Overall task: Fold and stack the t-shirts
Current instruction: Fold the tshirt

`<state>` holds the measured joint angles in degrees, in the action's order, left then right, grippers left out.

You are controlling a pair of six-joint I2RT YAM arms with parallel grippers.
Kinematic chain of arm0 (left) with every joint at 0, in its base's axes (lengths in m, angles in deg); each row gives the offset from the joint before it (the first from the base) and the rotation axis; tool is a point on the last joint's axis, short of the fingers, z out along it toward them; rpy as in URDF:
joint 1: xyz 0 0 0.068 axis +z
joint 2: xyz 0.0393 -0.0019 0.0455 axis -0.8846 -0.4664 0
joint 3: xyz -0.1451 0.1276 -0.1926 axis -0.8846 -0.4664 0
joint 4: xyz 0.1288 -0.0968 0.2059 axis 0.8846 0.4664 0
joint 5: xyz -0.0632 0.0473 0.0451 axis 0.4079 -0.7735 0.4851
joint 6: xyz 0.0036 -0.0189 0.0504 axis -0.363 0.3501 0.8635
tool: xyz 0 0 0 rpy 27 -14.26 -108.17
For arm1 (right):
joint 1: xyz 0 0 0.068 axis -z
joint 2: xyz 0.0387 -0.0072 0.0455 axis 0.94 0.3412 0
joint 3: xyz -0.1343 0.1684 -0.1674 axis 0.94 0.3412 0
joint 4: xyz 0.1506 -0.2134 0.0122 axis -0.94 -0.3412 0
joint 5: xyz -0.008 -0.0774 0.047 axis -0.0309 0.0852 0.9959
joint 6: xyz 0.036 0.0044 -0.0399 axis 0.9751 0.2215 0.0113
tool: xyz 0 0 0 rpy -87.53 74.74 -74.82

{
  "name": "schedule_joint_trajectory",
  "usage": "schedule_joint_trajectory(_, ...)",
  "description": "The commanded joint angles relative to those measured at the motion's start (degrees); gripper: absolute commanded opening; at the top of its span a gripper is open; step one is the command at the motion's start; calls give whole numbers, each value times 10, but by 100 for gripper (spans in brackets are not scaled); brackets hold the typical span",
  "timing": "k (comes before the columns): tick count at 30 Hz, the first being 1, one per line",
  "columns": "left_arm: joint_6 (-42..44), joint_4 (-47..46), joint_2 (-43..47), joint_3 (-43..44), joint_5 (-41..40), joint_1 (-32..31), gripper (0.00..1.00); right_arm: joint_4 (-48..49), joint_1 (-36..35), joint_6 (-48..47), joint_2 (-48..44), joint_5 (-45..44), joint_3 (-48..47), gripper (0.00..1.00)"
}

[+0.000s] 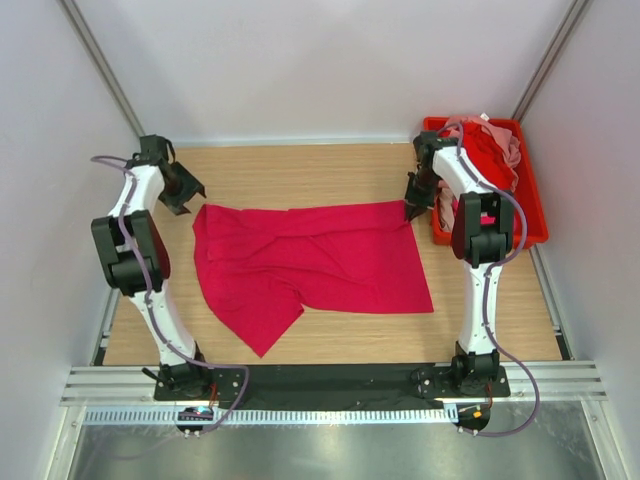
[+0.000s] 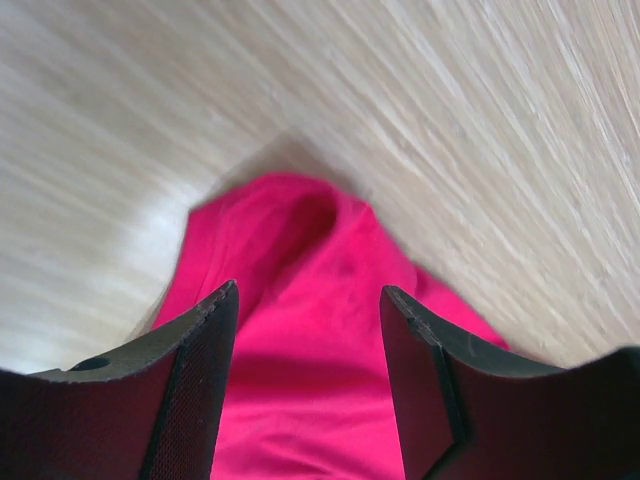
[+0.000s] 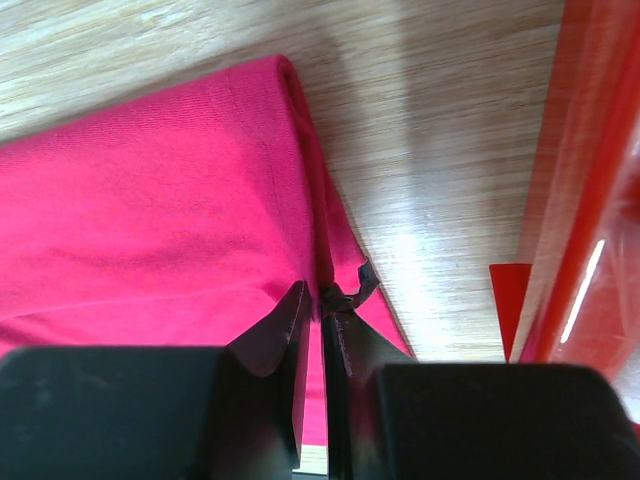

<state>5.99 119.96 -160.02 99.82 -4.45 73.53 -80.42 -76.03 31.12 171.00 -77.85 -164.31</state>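
Fingers of the right gripper are pressing nearly together on the right edge of the crimson shirt, with the hem running up between them. Just to their right a strip of bare table is showing, and past it the red bin is standing close by, its wall rising beside the gripper. Fingers of the left gripper are standing wide apart and gripping nothing, straddling the shirt's far left corner, which is humping up a little off the wood. The shirt is lying spread and wrinkled across the middle of the table, one flap pointing toward the near edge. A pile of red and pale pink cloth is heaping over the bin's far end, and the right arm is reaching up alongside the bin's left wall.
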Motion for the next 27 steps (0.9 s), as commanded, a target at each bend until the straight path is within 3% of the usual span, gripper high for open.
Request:
schedule_joint_trajectory(1,-21,-5,-35,60,17,1,59,8,2,-4,-8,16,-2,16)
schedule_joint_trajectory(10,-73,31,-120,129,34,1,56,12,2,-4,-10,23,-5,16)
schedule_joint_trajectory(27,-95,31,-134,112,20,0,48,13,-4,0,-21,22,10,16)
